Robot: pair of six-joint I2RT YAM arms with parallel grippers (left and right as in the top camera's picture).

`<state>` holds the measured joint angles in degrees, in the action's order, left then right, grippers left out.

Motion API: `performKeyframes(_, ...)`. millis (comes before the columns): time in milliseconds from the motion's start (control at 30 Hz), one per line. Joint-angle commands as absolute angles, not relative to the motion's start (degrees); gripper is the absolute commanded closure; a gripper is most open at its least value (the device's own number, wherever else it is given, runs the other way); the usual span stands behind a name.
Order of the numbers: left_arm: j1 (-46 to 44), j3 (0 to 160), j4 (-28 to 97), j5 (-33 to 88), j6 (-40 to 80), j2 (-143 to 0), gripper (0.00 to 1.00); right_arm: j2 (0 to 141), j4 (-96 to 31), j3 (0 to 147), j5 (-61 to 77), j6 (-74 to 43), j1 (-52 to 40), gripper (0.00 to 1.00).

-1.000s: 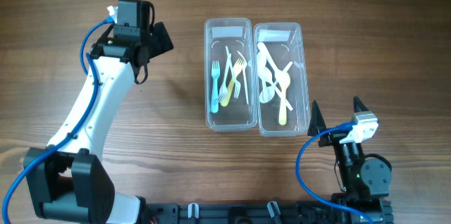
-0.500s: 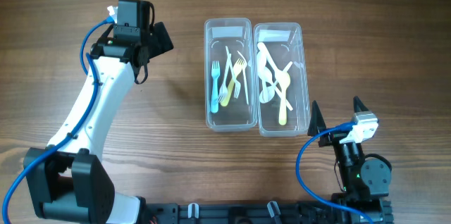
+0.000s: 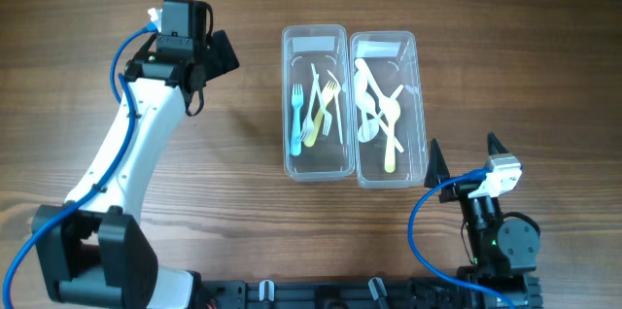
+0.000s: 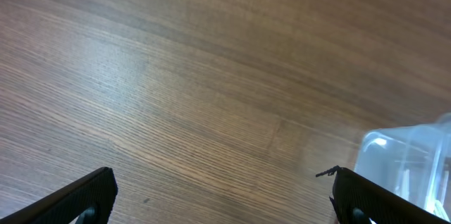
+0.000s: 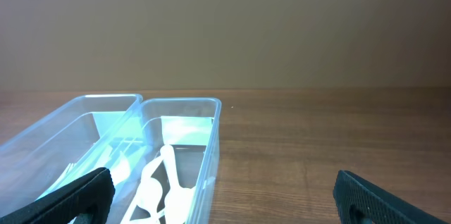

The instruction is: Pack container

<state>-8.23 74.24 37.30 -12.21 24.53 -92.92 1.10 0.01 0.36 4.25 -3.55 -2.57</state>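
On the desk, the left container holds blue and yellow forks. Touching it, the right container holds mostly white spoons. The left pincer and right pincer are spread wide, empty.

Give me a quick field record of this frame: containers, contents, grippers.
tub 1: clear plastic rectangular tub, holding blue, yellow-green and white plastic forks
tub 2: second clear tub alongside, holding white and yellow plastic spoons
left gripper: open, empty, over bare wooden table
right gripper: open, empty, beside the spoon tub's corner
lids: none visible
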Motion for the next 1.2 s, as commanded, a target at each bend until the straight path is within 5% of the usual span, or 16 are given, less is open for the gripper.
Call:
performKeyframes(0,-10.0,75.0,37.3,-13.1,24.5,-84.1,0.0,0.3,0.2,0.3,4.3,-3.0,-2.3,0.0)
performKeyframes(233,-15.5,75.0,36.0,-14.8,24.5,-64.4,0.0,0.3,0.2,0.3,4.3,-3.0,-2.3,0.0)
performKeyframes(633,-12.0,72.5,44.7,-18.1,24.5,-34.1,0.0,0.3,0.2,0.3,4.3,-3.0,-2.3,0.0)
performKeyframes(1167,-4.3,29.5,27.0,-13.2,24.5,-6.2,0.0,0.3,0.2,0.3,4.3,-3.0,-2.3,0.0)
